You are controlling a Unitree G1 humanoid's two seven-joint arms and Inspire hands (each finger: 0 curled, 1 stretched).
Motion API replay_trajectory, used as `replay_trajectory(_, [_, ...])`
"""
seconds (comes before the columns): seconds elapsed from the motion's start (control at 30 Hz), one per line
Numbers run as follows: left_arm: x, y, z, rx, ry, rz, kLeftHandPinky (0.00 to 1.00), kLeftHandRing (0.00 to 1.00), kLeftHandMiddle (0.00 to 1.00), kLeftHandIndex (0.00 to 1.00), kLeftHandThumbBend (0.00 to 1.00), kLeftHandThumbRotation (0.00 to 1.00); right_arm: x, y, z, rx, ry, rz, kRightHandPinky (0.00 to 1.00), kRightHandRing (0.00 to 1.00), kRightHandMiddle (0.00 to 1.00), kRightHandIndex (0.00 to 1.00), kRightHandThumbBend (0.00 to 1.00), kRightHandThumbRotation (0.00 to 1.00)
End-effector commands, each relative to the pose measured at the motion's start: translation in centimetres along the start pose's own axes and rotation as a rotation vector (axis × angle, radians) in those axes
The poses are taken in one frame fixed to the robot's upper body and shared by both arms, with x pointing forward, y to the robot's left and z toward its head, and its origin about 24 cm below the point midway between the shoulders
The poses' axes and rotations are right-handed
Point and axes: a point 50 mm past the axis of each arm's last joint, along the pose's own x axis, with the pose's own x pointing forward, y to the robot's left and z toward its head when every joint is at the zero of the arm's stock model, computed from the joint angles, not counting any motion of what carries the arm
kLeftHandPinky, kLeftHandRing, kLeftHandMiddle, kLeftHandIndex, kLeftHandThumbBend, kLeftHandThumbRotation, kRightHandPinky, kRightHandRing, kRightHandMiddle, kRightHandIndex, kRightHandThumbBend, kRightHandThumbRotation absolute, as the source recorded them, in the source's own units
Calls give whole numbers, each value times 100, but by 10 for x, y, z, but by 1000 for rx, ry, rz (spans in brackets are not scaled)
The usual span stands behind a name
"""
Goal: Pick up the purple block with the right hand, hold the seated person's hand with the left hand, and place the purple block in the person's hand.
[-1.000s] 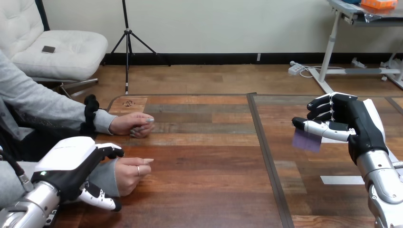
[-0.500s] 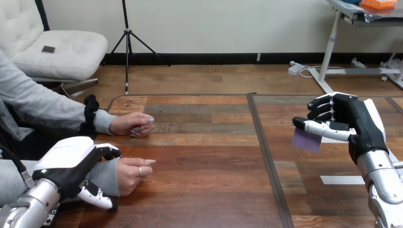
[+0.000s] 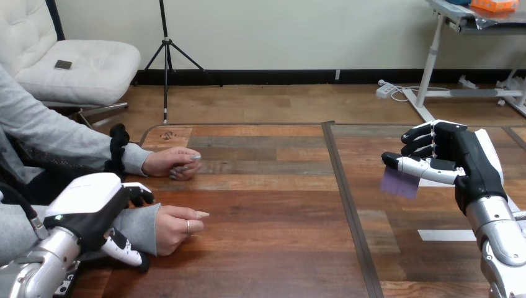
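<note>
Close by, the robot's left hand (image 3: 87, 210) has its fingers and thumb curled round the person's wrist (image 3: 138, 226), on the grey sleeve. That person's hand (image 3: 177, 227) rests on the table (image 3: 267, 248). Farther right, the right hand (image 3: 471, 164) pinches the purple block (image 3: 400, 182) up off the table. The person's other hand (image 3: 170, 162) lies farther back.
</note>
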Motion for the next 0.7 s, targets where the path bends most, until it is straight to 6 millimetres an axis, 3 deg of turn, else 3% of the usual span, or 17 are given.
replay_trajectory(0.0, [8, 14, -3, 43, 22, 56, 64, 72, 74, 73, 97, 3, 14, -5, 27, 25, -111, -33, 36, 39, 44, 44, 85, 0])
replay_trajectory(0.67, [15, 7, -4, 55, 60, 92, 55, 64, 67, 65, 96, 0, 14, -4, 28, 15, -110, -36, 35, 38, 43, 44, 85, 0])
